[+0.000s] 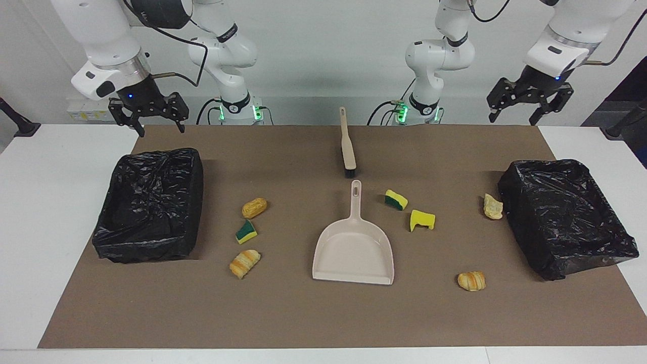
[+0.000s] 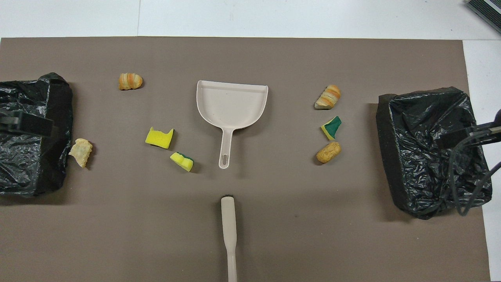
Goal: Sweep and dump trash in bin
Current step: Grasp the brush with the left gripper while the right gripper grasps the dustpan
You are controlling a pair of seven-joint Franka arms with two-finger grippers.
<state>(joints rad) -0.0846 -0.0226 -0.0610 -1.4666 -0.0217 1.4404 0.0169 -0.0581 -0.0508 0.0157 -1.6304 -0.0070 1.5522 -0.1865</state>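
Several trash scraps lie on the brown mat. Toward the right arm's end are a bread piece point(image 1: 254, 207), a green-faced sponge chunk point(image 1: 246, 232) and a striped bread piece point(image 1: 244, 263). Toward the left arm's end are two sponge chunks point(image 1: 396, 199) point(image 1: 422, 219) and two bread pieces point(image 1: 493, 206) point(image 1: 471, 281). The beige dustpan point(image 1: 354, 250) point(image 2: 231, 103) lies mid-mat, its handle toward the robots. The brush point(image 1: 348, 146) point(image 2: 228, 231) lies nearer the robots, in line with it. My right gripper point(image 1: 160, 129) and left gripper point(image 1: 513, 119) hang open and empty above the two bins.
Two bins lined with black bags stand on the mat, one point(image 1: 149, 202) point(image 2: 430, 149) at the right arm's end and one point(image 1: 561, 217) point(image 2: 31, 133) at the left arm's end. White table point(image 1: 50, 227) borders the mat.
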